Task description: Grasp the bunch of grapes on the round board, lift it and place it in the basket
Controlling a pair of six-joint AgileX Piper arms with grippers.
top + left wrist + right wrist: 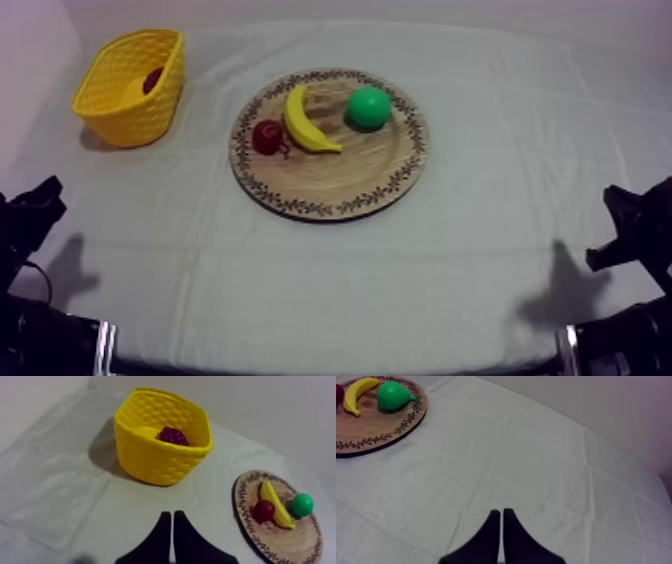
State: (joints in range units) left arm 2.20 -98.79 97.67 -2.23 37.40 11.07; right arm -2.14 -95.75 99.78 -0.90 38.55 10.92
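The dark purple bunch of grapes (173, 435) lies inside the yellow basket (150, 458), which stands at the table's far left (120, 105); from above the grapes (152, 80) show as a dark red patch in it. The round wooden board (330, 175) in the middle carries a banana (303, 122), a green pear (369, 107) and a small red fruit (267, 136). My left gripper (172, 518) is shut on nothing, well short of the basket. My right gripper (501, 516) is shut on nothing over bare cloth, away from the board (366, 431). Both arms are at the table's front corners.
The grey-white cloth has creases and a fold line across the front. Open cloth lies between the board and both arms. A pale wall runs behind the table's far edge.
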